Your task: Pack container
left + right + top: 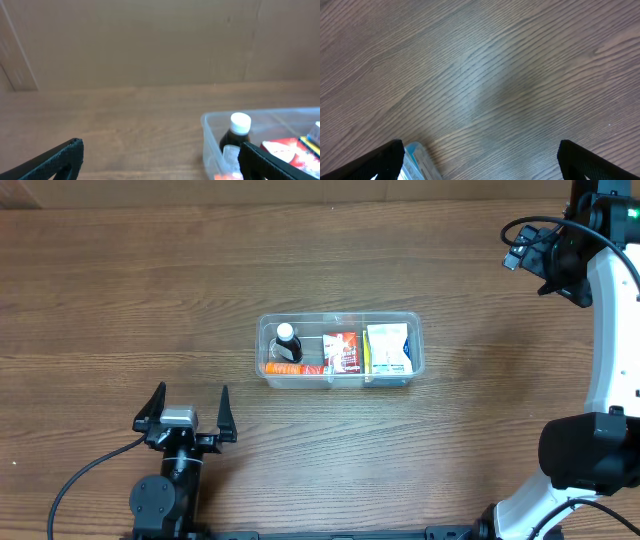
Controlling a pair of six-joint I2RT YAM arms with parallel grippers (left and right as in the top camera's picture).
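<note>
The clear plastic container [413, 323] lies in the middle of the table. It holds a dark bottle with a white cap [288, 343], an orange item [283, 367], a red packet [342, 352] and a white and yellow-green box [388, 348]. My left gripper [188, 415] is open and empty, raised over the table, in front of and to the left of the container. In the left wrist view [161, 148] the container's left end [210, 135] and the bottle [239, 131] show at the right. My right gripper [480, 150] is open and empty, raised at the far right [527, 248]; a container corner [417, 160] shows low left.
Wooden tabletop [120, 300] all around the container. The right arm's white links [610, 350] stand along the right edge. A black cable [80, 475] runs from the left arm at the front left. A brown wall [150, 40] rises behind the table.
</note>
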